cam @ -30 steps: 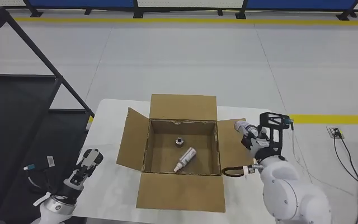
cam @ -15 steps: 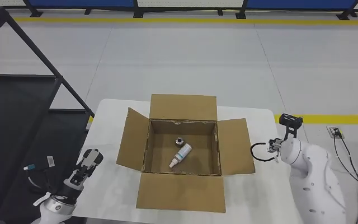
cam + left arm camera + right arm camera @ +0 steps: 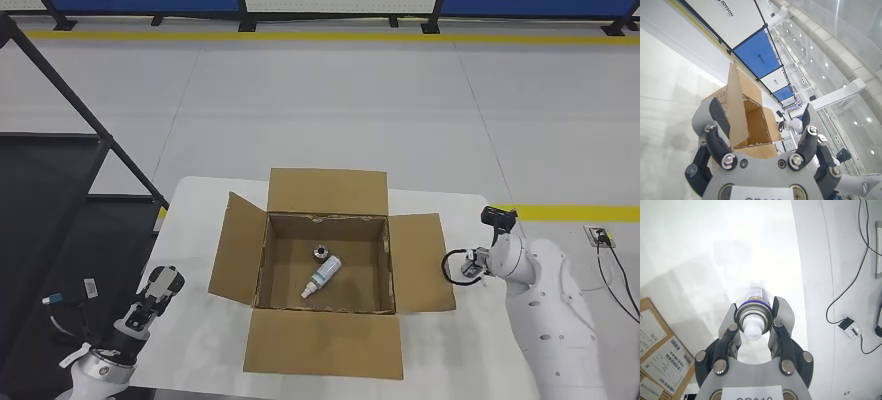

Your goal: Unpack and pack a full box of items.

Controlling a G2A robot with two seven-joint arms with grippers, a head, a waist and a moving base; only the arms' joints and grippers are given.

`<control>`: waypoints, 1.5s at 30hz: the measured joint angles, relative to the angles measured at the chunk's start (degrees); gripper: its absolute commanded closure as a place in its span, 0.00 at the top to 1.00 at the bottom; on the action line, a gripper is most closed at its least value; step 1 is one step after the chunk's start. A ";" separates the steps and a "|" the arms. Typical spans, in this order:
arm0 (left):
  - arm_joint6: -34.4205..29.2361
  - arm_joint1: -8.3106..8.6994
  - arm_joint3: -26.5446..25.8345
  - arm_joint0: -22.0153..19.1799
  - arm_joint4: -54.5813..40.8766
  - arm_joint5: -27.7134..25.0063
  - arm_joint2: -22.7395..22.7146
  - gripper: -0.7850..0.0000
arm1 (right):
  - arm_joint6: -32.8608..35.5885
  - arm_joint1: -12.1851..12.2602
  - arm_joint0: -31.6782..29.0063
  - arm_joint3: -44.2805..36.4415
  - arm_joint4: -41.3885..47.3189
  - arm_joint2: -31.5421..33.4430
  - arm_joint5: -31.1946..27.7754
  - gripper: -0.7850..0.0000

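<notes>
An open cardboard box [image 3: 326, 190] stands in the middle of the white table [image 3: 200, 215], flaps spread out. Inside lie a small white bottle [image 3: 320, 278] and a small dark round item [image 3: 321, 251]. My right gripper [image 3: 468, 266] hangs just past the box's right flap, over the table near its right edge. In the right wrist view it [image 3: 755, 305] is opening around a spray can [image 3: 758, 294] with a blue label and a white nozzle. My left gripper [image 3: 163, 280] sits at the table's front left corner, open and holding nothing [image 3: 762, 115], facing the box [image 3: 753, 121].
A black metal frame [image 3: 70, 150] stands left of the table. Beyond the table's right edge, cables and a small adapter [image 3: 850, 328] lie on the floor. Bare tabletop shows to the left and right of the box.
My right arm swung with the can from over the box's right flap out toward the table's right edge, then came back slightly. The bottle in the box shifted a little. The left arm kept still.
</notes>
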 measured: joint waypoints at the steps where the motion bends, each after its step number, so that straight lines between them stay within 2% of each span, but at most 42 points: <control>1: 0.00 0.00 0.00 0.00 0.00 0.00 0.00 1.00 | -0.10 0.00 0.25 0.52 0.18 -0.02 -0.14 0.69; 2: 0.00 0.00 0.00 0.00 0.00 0.00 0.00 1.00 | -0.16 0.00 0.41 0.83 0.29 -0.03 -0.19 0.89; 3: 0.00 0.00 0.00 0.00 0.00 0.00 0.00 1.00 | -0.19 0.01 0.53 1.06 0.40 -0.04 -0.23 1.00; 11: 0.00 0.00 0.00 0.00 0.00 0.00 0.00 1.00 | -0.22 0.27 -0.46 -0.64 1.36 0.76 -0.41 1.00; 17: 0.00 0.00 0.00 0.00 0.00 0.00 0.00 1.00 | -2.09 0.48 -3.10 -6.87 0.82 2.06 2.77 1.00; 20: 0.00 0.00 0.00 0.00 0.00 0.00 0.00 1.00 | -5.90 0.38 -6.39 -15.97 1.57 3.32 6.67 1.00; 23: 0.00 0.00 0.00 0.00 0.00 0.00 0.00 1.00 | -10.74 0.00 -12.20 -30.43 4.84 3.13 7.85 1.00; 26: 0.00 0.00 0.00 0.00 0.00 0.00 0.00 1.00 | -13.08 -0.26 -17.53 -43.90 7.79 0.34 4.48 1.00; 29: 0.00 0.00 0.00 0.00 0.00 0.00 0.00 1.00 | -10.60 -0.40 -17.67 -50.23 8.76 -5.04 -0.90 1.00; 32: 0.00 0.00 0.00 0.00 0.00 0.00 0.00 1.00 | -5.85 -0.95 -12.57 -47.87 8.44 -12.55 -4.78 1.00; 34: 0.00 0.00 0.00 0.00 0.00 0.00 0.00 1.00 | -2.73 -1.75 -7.49 -43.43 6.86 -18.78 -5.23 1.00; 40: 0.00 0.00 0.00 0.00 0.00 0.00 0.00 1.00 | 5.13 -5.87 6.89 -27.10 5.16 -36.71 -2.53 1.00; 45: 0.00 0.00 0.00 0.00 0.00 0.00 0.00 1.00 | 8.56 -10.13 14.56 -15.30 8.90 -46.44 0.87 1.00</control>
